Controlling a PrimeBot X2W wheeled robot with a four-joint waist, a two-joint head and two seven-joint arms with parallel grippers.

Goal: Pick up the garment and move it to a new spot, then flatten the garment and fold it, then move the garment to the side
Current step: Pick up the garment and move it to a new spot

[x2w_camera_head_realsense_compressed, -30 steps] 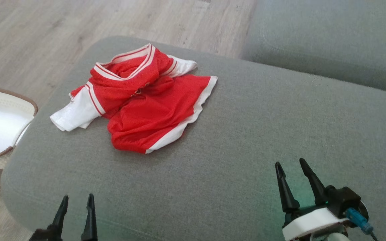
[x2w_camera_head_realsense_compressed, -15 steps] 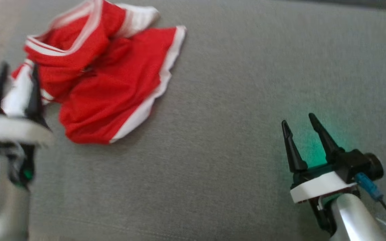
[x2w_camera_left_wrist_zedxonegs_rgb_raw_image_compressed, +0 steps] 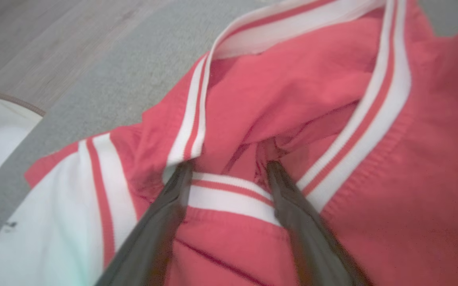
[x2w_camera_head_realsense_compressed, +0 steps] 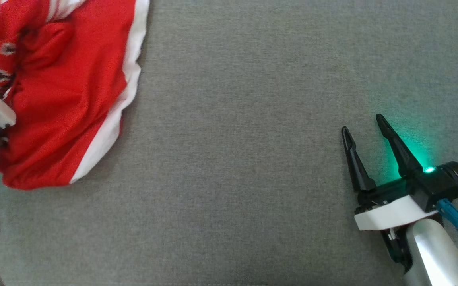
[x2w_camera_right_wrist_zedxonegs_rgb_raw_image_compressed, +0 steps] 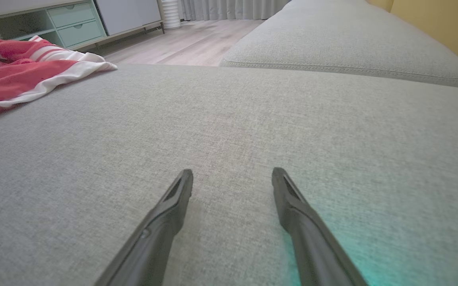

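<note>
Left tool (x2w_camera_left_wrist_zedxonegs_rgb_raw_image_compressed: 229,167) has come forward onto the garment (x2w_camera_head_realsense_compressed: 66,99), fingers spread, tips at the striped collar, nothing gripped. Garment lies crumpled at left of the sofa cushion (x2w_camera_head_realsense_compressed: 253,159). Right tool (x2w_camera_head_realsense_compressed: 361,122) released, over bare cushion, well apart.

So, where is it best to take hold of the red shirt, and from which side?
Grip the striped band of the shirt, coming from above. This part seems bunched up into a raised fold, while the shirt's body lies flat on the sofa. The open left tool straddles this band.
</note>
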